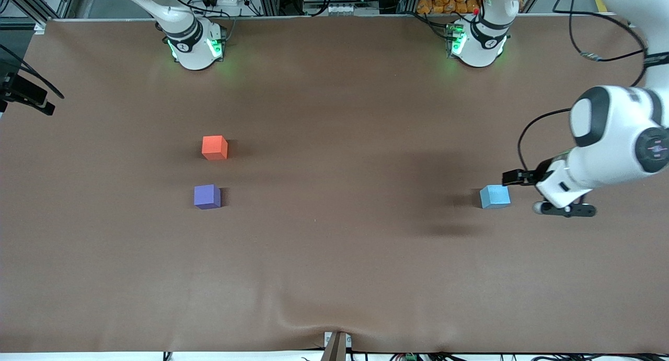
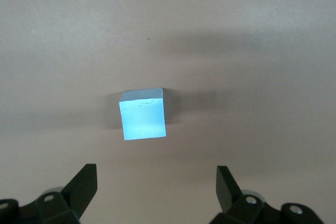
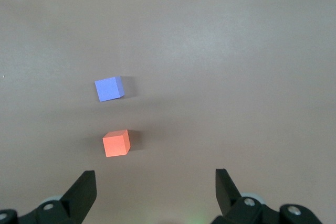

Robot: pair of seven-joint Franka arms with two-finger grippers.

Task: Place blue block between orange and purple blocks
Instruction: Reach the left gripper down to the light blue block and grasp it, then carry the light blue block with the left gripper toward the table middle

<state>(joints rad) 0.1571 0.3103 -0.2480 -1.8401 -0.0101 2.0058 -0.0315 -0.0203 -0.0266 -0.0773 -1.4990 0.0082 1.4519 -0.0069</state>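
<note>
The left tool [image 2: 155, 184], fingers spread and empty, hangs over the brown worktop [image 1: 339, 246] beside the small sky-blue matte cube [image 1: 495, 196]. The right tool [image 3: 155, 187], spread too, is cut off in the front view.

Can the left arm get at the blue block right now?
Probably yes. The left gripper hangs open over the table beside the blue block, which sits alone on bare table with nothing against it; the block shows just ahead of the open fingers.
</note>
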